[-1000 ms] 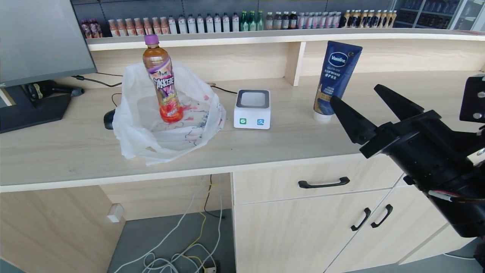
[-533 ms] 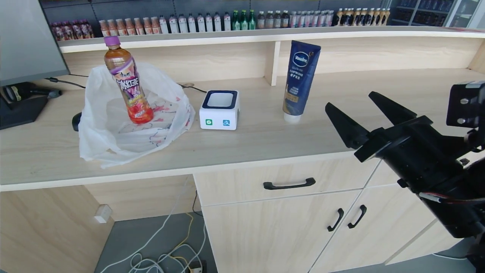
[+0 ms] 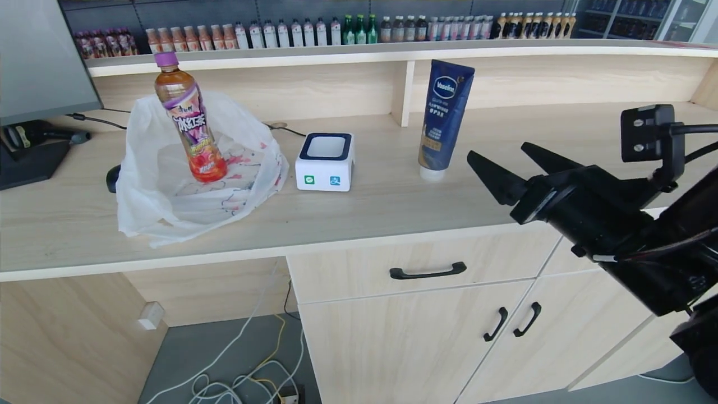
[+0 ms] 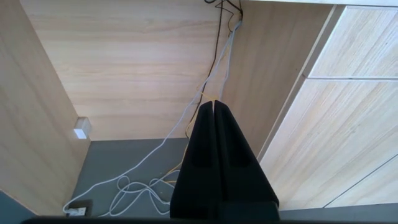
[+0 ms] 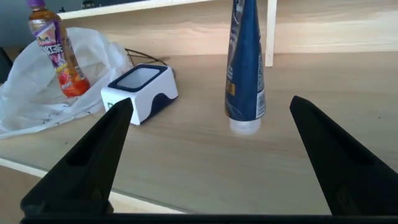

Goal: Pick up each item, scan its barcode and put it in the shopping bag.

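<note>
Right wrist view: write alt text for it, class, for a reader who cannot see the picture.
The open right gripper faces a blue tube standing cap-down on the wooden counter, untouched, seen between its two black fingers. Farther along the counter sits a white scanner box, then a drink bottle standing upright in the white shopping bag.

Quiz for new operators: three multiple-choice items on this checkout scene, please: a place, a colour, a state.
1. Where is the drink bottle? A in the shopping bag; B lying on the counter; C in the right gripper.
2. Its cap colour? A green; B purple; C white.
3. The right gripper is: A shut on the tube; B open, empty; C shut, empty.
Answers: 1 A, upright inside the bag. 2 B, clearly purple. 3 B, jaws spread, tube standing apart on the counter.
</note>
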### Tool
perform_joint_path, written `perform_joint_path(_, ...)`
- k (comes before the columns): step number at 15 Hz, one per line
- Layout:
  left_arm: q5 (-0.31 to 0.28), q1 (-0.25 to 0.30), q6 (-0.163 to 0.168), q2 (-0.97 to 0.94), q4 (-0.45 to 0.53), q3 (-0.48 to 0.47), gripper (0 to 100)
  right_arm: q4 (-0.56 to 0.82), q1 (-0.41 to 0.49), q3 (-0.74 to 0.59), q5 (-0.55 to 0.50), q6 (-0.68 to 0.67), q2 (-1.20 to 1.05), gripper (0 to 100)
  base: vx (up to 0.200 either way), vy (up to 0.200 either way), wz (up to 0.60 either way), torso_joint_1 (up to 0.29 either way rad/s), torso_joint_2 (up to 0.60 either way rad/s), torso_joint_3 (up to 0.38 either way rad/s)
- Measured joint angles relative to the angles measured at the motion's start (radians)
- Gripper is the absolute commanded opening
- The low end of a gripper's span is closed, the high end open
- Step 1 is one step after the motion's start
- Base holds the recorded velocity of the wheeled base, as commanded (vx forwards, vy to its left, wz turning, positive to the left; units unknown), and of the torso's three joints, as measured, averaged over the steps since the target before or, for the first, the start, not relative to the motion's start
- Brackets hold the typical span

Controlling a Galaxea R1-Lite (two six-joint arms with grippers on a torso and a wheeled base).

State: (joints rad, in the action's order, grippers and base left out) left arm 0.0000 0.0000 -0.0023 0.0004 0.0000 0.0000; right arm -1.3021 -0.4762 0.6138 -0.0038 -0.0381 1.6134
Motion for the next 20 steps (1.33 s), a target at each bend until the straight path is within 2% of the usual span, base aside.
perform_joint_path(4,0.0,0.0,0.0,0.0,0.0,0.0,0,0.275,0.125,0.225,0.172,-0.007,0.013,100,0.0,0.0,0.0,0.0,0.0,0.0)
perform_joint_path(7,0.0,0.0,0.0,0.0,0.0,0.0,0,0.401,0.158,0.39,0.226,-0.008,0.056,100,0.0,0.0,0.0,0.0,0.0,0.0)
perform_joint_path(12,0.0,0.0,0.0,0.0,0.0,0.0,0,0.438,0.164,0.553,0.232,0.004,0.172,100,0.0,0.0,0.0,0.0,0.0,0.0)
perform_joint_path(20,0.0,0.0,0.0,0.0,0.0,0.0,0,0.481,0.142,0.743,0.232,0.047,0.331,100,0.0,0.0,0.0,0.0,0.0,0.0)
